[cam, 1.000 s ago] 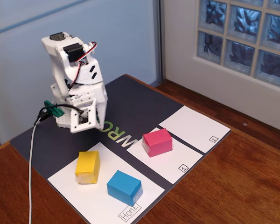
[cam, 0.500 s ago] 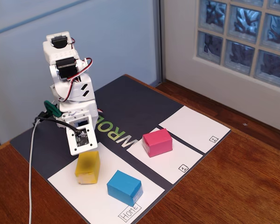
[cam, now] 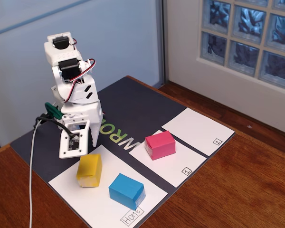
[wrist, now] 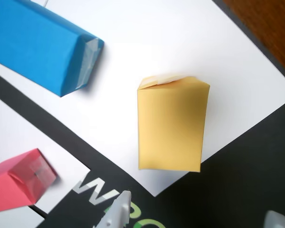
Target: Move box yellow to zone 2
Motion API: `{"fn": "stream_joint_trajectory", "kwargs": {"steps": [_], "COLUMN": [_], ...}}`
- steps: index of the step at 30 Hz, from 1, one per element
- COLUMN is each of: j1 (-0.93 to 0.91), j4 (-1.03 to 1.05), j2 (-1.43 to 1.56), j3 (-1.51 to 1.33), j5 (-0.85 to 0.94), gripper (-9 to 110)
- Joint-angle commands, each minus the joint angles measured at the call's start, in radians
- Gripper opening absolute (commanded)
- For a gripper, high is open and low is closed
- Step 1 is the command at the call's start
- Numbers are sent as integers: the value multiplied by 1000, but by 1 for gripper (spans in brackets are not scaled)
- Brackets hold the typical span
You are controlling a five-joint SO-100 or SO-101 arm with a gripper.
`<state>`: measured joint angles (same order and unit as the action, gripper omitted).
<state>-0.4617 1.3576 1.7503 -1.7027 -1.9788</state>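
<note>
Wooden table (cam: 237,180), dark mat (cam: 133,102), glass-block window (cam: 249,35), jaws spread above box yellow (cam: 89,170) on Home sheet (cam: 80,197)

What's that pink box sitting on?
The pink box rests on a white sheet marked "1" in its corner, laid on a dark mat. Whatever is directly under the box is hidden.

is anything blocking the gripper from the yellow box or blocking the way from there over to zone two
Nothing visible sits between the open gripper and the yellow box. Toward zone 2, the pink block stands on sheet 1, roughly on the straight line; lifting over should clear it.
</note>
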Motion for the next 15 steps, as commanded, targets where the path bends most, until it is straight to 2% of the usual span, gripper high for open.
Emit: {"fn": "stream_joint_trajectory", "kwargs": {"steps": [1,15], "j1": [-14,18], "j4": [-38,-304], "j2": [-5,46], "j3": [0,-232], "j5": [-15,-12], "gripper": [38,52]}}
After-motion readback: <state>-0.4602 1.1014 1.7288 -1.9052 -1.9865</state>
